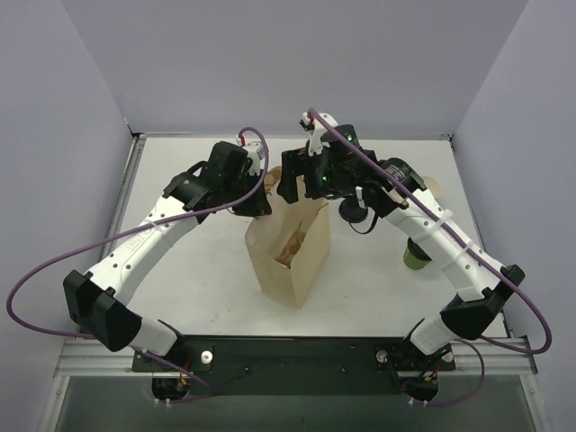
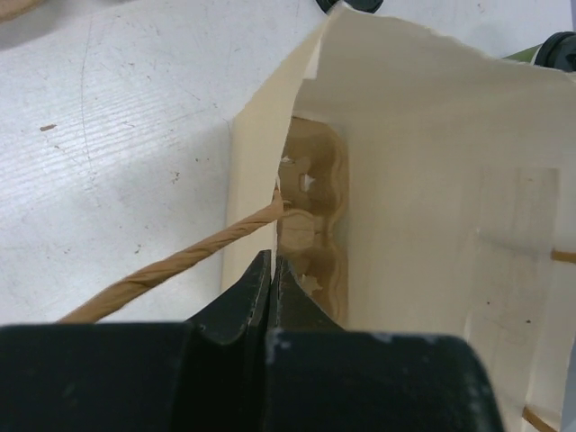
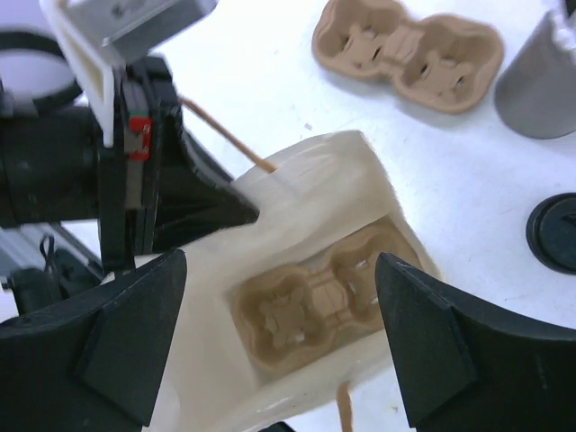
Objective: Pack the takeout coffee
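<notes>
Right wrist: right end effector (image 3: 283, 333) spread, empty, above bag (image 3: 315, 171); left end effector (image 2: 272, 274) pinches its rim. Seat takeout coffee (image 1: 416, 259) upright in carrier (image 3: 306, 306).

Overhead, the right arm (image 1: 445, 243) is hiding part of the green cup (image 1: 415, 259). The right wrist view's edge is cutting off the grey cup (image 3: 540, 81) and black lid (image 3: 553, 234). The paper bag (image 2: 432, 180) is covering part of its cup carrier (image 2: 315, 207).

A lab test cell: plain walls (image 1: 270, 54) enclosing white table (image 1: 202, 283).
</notes>
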Motion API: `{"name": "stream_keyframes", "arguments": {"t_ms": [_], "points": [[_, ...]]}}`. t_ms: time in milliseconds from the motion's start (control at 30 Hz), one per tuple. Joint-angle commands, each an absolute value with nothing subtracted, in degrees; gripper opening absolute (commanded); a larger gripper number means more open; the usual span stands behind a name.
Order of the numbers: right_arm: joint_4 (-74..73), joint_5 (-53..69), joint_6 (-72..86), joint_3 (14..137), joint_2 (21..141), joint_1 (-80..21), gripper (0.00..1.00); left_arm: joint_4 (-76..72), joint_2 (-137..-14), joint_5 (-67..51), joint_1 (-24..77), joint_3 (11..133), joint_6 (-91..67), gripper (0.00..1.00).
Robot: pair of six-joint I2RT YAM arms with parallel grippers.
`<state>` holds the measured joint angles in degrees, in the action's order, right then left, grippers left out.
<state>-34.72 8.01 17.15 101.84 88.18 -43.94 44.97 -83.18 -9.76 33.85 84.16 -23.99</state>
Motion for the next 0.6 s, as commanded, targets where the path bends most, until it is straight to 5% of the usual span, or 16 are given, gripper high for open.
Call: {"name": "stream_keyframes", "arguments": {"t_ms": [0,333,567], "points": [[-30.24,-6.02,23.98,105.29,83.25,-43.86,0.81,46.84,-82.53,-8.44,34.89,88.68,-28.73,0.00],[-35.06,-27.58,31.46,104.32,76.11,-42.10,0.82,45.44,-80.16,-4.93,36.03,93.94,-37.43,0.00],[-42.01,-30.15,33.66,105.39,76.73,-41.40,0.83,50.35,-80.77,-1.85,36.04,102.20,-40.16,0.00]]}}
